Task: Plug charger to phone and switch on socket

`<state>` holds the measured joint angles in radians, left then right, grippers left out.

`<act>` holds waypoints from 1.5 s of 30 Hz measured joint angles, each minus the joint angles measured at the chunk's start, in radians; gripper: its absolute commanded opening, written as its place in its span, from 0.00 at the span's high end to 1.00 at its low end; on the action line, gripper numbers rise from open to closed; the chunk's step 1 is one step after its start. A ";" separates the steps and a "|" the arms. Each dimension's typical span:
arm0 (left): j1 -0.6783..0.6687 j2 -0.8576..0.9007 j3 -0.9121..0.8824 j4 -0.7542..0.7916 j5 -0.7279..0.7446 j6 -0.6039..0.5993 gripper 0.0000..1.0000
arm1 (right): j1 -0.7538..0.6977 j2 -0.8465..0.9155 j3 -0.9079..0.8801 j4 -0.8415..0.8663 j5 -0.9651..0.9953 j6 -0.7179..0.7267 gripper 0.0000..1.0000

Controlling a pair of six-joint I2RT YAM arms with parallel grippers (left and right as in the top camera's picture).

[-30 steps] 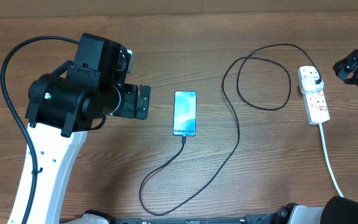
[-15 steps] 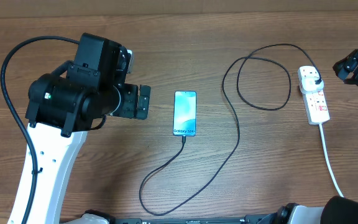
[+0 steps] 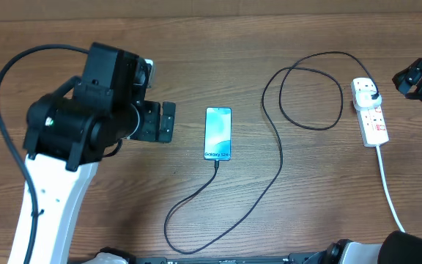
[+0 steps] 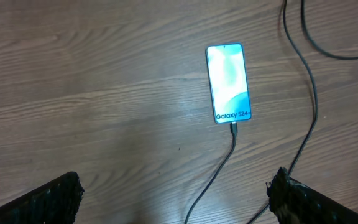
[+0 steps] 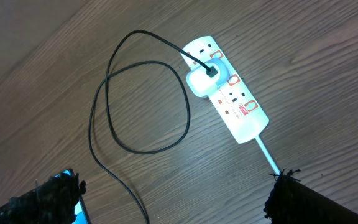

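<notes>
The phone [image 3: 218, 133] lies face up mid-table, its light blue screen lit. The charger [image 3: 280, 158], a thin black cable, sits with its small connector in the phone's bottom edge [image 4: 233, 127]. From there it loops across the table to a plug head [image 5: 201, 79] seated in the white socket [image 3: 371, 116]. My left gripper [image 3: 168, 122] hovers open just left of the phone, holding nothing, and the phone [image 4: 229, 83] shows ahead of its fingers [image 4: 50, 199]. My right gripper [image 3: 409, 81] stands open at the far right, beside the socket [image 5: 229, 93] and empty.
The socket's thick white cord [image 3: 387, 183] runs toward the front right edge. The black cable makes a wide loop [image 3: 310, 88] between phone and socket and a smaller bend near the front [image 3: 171, 231]. The bulky left arm [image 3: 72, 132] covers the table's left part.
The left arm has shifted slightly to the left. Phone, cable, socket and right gripper have not moved.
</notes>
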<state>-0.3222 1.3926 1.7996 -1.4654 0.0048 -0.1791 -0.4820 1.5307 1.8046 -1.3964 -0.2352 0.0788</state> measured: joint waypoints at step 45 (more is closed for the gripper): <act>0.253 -1.249 -1.787 1.830 0.064 0.057 0.01 | 0.000 0.000 0.000 -0.002 0.004 0.000 0.00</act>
<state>-0.0692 0.1440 0.0128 0.3645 0.0692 -0.1219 -0.4820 1.5307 1.8046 -1.3983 -0.2310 0.0784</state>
